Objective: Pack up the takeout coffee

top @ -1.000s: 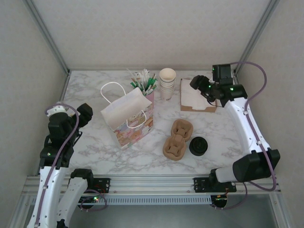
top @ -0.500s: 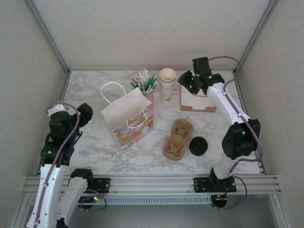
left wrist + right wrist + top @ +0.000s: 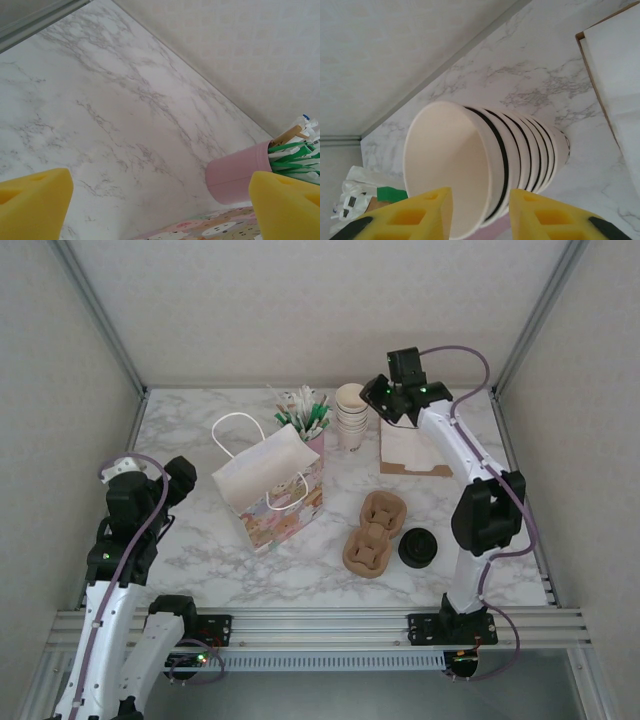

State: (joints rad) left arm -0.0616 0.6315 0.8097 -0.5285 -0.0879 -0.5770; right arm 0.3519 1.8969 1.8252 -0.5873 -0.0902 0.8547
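Right gripper [image 3: 477,215]: fingers apart, at the top rim of the cup stack [image 3: 470,170]; contact cannot be told.
Left gripper [image 3: 160,200]: fingers apart, nothing between them, above the left of the bench [image 3: 200,540].
Cup stack: upright at the back, near a pink holder [image 3: 232,175].
Lids [image 3: 418,547]: black, lying on the bench front right, just beside the carrier [image 3: 373,533].
Bag [image 3: 268,485]: left of the carrier.

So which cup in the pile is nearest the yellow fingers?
The top cup, the only one showing its inside; its rim sits inside the open right gripper.
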